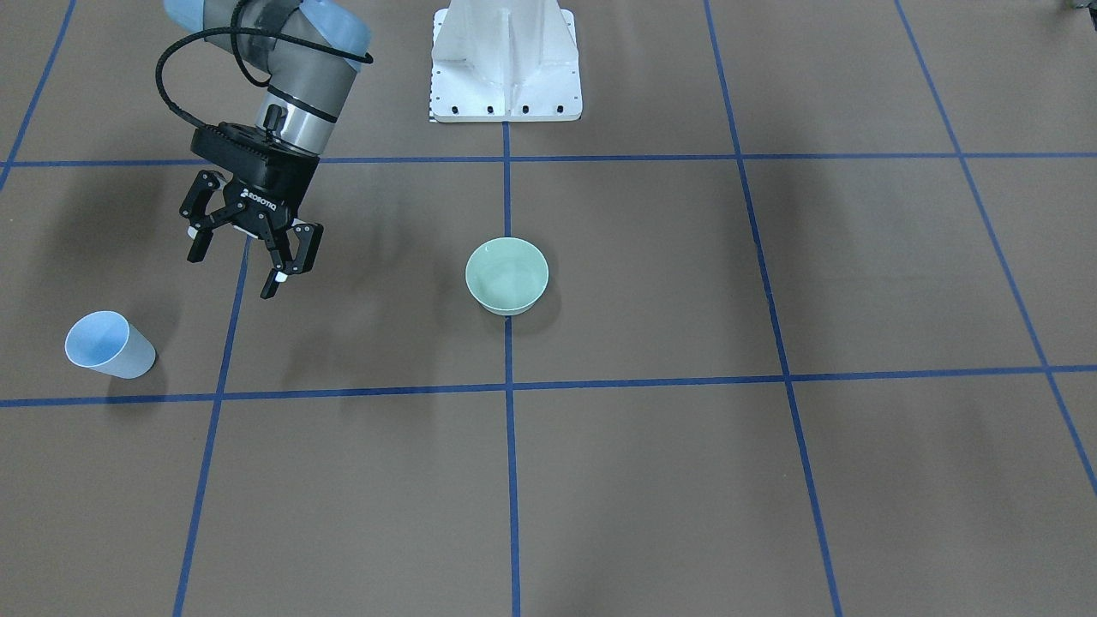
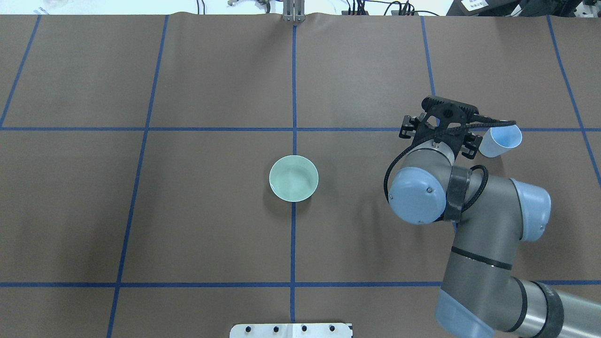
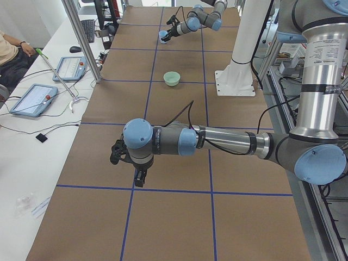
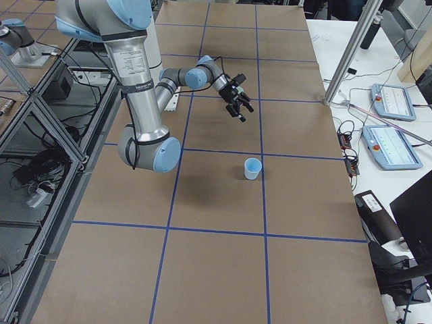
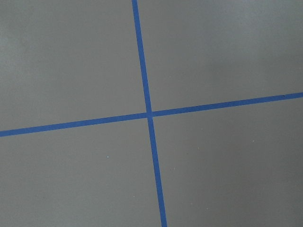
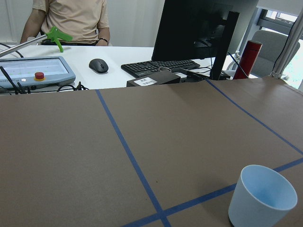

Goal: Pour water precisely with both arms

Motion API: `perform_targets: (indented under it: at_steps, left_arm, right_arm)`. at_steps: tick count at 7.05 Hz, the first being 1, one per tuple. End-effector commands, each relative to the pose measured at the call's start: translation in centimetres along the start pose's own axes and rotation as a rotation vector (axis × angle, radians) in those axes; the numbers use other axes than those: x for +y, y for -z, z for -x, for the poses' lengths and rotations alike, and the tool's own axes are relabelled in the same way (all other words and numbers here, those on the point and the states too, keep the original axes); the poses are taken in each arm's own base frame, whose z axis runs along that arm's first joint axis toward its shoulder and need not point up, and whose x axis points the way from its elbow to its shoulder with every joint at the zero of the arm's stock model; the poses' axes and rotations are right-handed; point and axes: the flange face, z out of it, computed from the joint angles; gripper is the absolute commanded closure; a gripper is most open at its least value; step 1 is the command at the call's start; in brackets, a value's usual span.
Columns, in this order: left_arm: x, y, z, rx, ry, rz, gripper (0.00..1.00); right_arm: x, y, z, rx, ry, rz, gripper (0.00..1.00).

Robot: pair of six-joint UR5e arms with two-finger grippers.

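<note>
Table [image 2: 211, 70]: brown cover w/ blue tape grid. Right arm [image 2: 483, 225]: reaches fwd on its own side. Left arm [image 3: 217, 138]: stretched high over bare cover, well apart from both vessels. Pedestal [image 1: 506, 60]: white, bolted, at robot's edge. Bowl [image 1: 506, 275]: pale green, upright, mid-table on a tape line. Cup [image 1: 110, 344]: pale blue, upright, near right gripper [image 1: 236, 270], not touched. Right gripper: fingers spread wide, empty, above the table. Left gripper [image 3: 129, 166]: spread wide. Water: none discernible; cup interior in right wrist view gives no clear liquid line. Step, est.: approach to cup, pre-grasp. Next move prob. needs descent, fingers either side of cup wall, soft squeeze, cup kept upright en route to bowl. Writing: "ROBOTIQ" on right gripper body; desk labels too small to read.
</note>
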Motion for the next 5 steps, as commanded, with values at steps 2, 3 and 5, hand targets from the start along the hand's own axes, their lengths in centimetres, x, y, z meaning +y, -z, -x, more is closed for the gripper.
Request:
perform_targets:
  at_steps: [2, 3, 5]
  left_arm:
    - [0.2, 0.0, 0.1, 0.003, 0.000, -0.001, 0.00]
    - [0.2, -0.1, 0.0, 0.003, -0.002, -0.001, 0.00]
    - [0.2, 0.0, 0.1, 0.003, -0.002, -0.002, 0.00]
  right_arm:
    - [-10.8, -3.7, -3.6, -0.078, 0.072, 0.166, 0.00]
    - [-14.0, -5.0, -5.5, -0.083, 0.102, 0.227, 0.00]
    - [-22.2, -8.3, -12.0, -0.133, 0.229, 0.367, 0.00]
